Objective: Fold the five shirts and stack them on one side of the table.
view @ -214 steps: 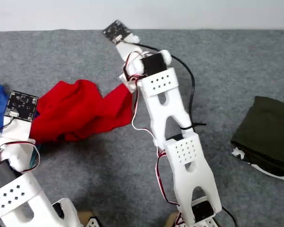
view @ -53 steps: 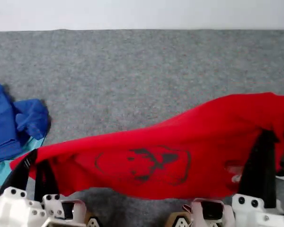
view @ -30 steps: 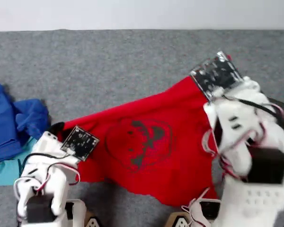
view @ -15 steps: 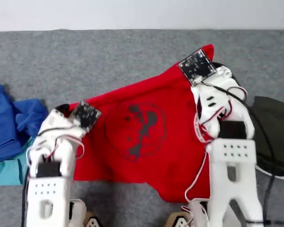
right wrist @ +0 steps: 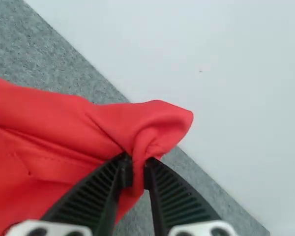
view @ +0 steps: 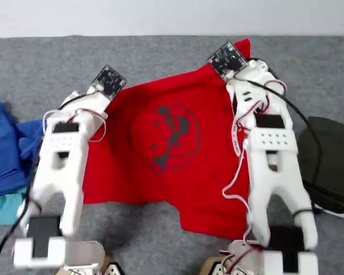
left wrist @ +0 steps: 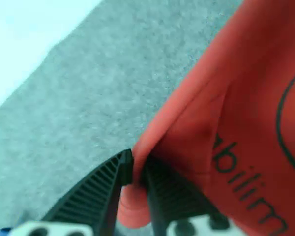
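Far left of the grey counter there's a crumpled blue shirt, with a teal shirt poking out from under its near edge. Just beside those is the left arm. The left end effector is clamped tight on a bunched far corner of the red shirt, with fabric squeezed between the ribbed black fingers.

The red shirt itself is spread out between the two arms, dark round graphic facing up, and its near hem lies on the counter close to the arm bases.

The right end effector is closed on the other far corner, a little wad of red sticking out past the tips, right at the back edge of the counter where the white wall starts.

At the right edge sits a folded dark shirt, apart from the red one, with something white peeking out under it.
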Robot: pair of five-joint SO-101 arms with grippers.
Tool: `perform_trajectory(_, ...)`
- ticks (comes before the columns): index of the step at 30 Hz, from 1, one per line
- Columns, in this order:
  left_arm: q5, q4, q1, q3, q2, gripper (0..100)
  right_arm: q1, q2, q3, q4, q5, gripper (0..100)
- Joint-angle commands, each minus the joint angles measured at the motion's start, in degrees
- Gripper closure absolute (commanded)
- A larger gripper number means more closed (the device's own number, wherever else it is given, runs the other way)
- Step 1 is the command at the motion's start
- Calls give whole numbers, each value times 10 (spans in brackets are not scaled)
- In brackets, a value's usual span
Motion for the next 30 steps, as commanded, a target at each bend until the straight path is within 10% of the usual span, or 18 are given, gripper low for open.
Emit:
perform_trajectory(1, -53, 69, 8, -105, 76, 994, 27, 47, -87, -15, 5, 987)
perform_trajectory(10, -114, 248, 21, -279, 196, 994, 19, 133, -159, 16, 4, 988)
perform_trajectory(30, -309, 558, 20, -350, 206, 994, 10, 7, -161, 439, 25, 984)
